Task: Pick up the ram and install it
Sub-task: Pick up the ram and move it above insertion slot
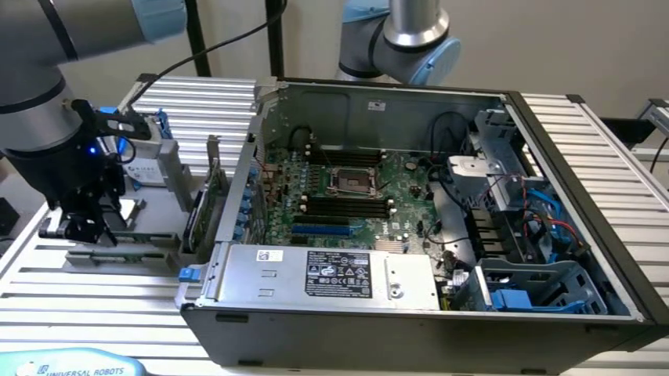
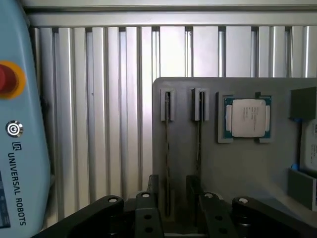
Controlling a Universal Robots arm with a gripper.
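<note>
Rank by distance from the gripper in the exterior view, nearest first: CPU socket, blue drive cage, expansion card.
1. expansion card: upright outside the case, on the side where the gripper is.
2. CPU socket: middle of the motherboard.
3. blue drive cage: case corner at the exterior view's right.

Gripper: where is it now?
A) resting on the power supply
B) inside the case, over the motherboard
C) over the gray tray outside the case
C: the gripper hangs open over the gray tray, to the exterior view's left of the case.
</note>
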